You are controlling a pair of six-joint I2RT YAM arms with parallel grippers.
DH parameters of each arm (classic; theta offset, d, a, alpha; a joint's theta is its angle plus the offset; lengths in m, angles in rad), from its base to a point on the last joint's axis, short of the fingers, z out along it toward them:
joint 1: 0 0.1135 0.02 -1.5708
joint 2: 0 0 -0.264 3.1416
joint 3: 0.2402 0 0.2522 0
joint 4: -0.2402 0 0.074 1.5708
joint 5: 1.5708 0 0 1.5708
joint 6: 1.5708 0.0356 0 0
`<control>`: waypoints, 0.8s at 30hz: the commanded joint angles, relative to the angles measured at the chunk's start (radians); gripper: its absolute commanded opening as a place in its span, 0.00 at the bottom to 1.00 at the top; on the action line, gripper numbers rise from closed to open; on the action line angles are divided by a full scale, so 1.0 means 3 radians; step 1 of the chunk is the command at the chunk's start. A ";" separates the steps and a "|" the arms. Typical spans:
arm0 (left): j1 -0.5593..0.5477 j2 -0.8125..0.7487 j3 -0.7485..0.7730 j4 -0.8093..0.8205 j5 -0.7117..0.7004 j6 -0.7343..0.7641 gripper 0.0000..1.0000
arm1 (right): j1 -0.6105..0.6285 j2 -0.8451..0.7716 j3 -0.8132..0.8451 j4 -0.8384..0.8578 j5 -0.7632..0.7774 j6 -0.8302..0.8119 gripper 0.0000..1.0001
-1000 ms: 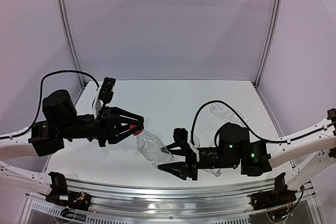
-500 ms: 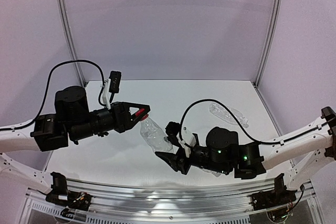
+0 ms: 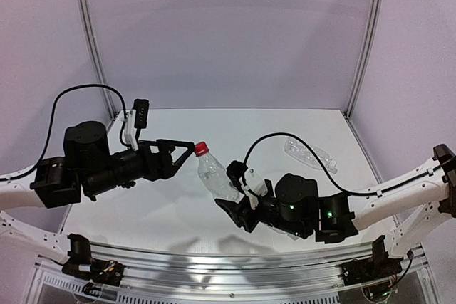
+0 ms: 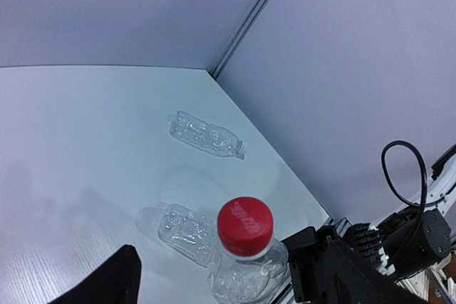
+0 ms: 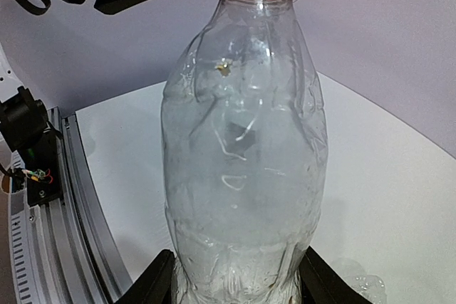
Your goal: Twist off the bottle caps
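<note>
A clear plastic bottle point(image 3: 218, 176) stands nearly upright in the air, gripped low on its body by my right gripper point(image 3: 239, 204). In the right wrist view the bottle point(image 5: 242, 161) fills the frame between the gripper point(image 5: 239, 286) fingers. Its bright red bottle cap point(image 3: 201, 149) sits on the neck. My left gripper point(image 3: 187, 154) is open just left of the cap. In the left wrist view the cap point(image 4: 245, 226) lies between the wide-apart fingers point(image 4: 107, 279) and touches neither of them.
Two other clear bottles lie on the white table point(image 4: 85, 140): one point(image 4: 206, 135) toward the far right corner, one point(image 4: 182, 226) close below the held bottle. The far one point(image 3: 308, 153) lies behind my right arm. Walls enclose the table on three sides.
My left gripper has opened off the red cap and drawn back slightly left. The right arm has tilted the bottle more upright and lifted it.
</note>
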 commanded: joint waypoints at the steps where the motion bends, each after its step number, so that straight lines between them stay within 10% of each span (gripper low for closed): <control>1: 0.0009 -0.0249 -0.0111 -0.0150 -0.0105 0.0167 0.93 | -0.0002 -0.0179 0.0039 -0.0072 -0.0037 0.0206 0.00; 14: 0.0317 -0.0743 -0.0267 -0.0040 0.0702 0.0518 0.98 | -0.0004 -0.0616 0.0369 -0.0699 -0.1200 0.1380 0.00; 24: 0.0401 -0.0502 -0.0361 0.0571 0.1507 0.0625 0.94 | -0.0005 -0.0421 0.0840 -0.1421 -0.1183 0.1878 0.00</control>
